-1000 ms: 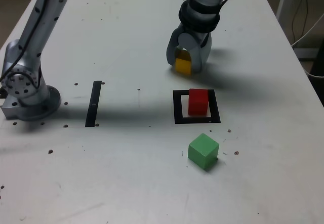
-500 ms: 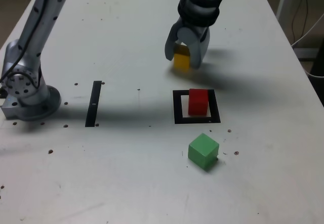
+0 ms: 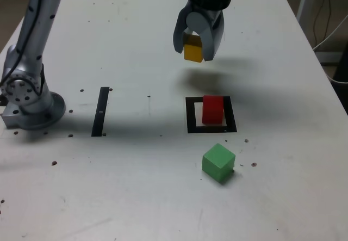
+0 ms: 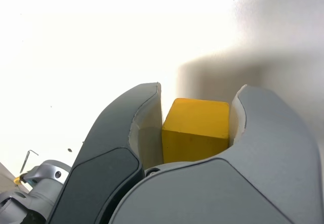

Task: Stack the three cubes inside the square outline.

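Note:
My gripper (image 3: 194,49) is shut on the yellow cube (image 3: 193,51), which hangs in the air above the table, behind the square outline (image 3: 211,115). In the wrist view the yellow cube (image 4: 196,129) is clamped between the two grey fingers (image 4: 124,148). The red cube (image 3: 213,109) stands inside the black outline. A green cube (image 3: 218,162) lies on the table in front of the outline, turned slightly askew.
A thin black strip (image 3: 100,111) lies on the white table (image 3: 136,186) at the exterior view's left of the outline. The arm's grey base (image 3: 26,97) stands at the table's left edge. Small dark screw holes dot the surface.
The gripper has risen from the table with the yellow cube in it, lifting it well clear of the surface. The red and green cubes have not moved.

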Robot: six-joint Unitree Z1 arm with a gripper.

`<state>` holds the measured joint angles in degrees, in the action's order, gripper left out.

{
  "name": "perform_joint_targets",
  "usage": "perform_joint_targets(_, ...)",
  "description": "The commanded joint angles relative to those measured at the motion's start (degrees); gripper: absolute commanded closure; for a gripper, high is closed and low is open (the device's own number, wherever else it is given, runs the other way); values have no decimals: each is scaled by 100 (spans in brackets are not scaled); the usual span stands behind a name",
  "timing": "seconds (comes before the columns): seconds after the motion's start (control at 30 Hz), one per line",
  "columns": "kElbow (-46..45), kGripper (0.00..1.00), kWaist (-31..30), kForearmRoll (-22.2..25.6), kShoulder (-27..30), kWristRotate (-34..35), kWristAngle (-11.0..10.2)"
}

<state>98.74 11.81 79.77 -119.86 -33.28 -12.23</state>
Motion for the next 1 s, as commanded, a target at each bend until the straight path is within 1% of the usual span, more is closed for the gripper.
perform_joint_targets(0.0,38,67,-46,29,56,41,-7)
perform_joint_targets(0.17,112,67,-170,161,88,210,0)
perform_joint_targets(0.33,172,67,-375,341,144,541,61)
perform_joint_targets(0.73,217,67,-1057,540,157,1497,406)
perform_joint_targets(0.97,285,67,-1353,680,139,2069,517)
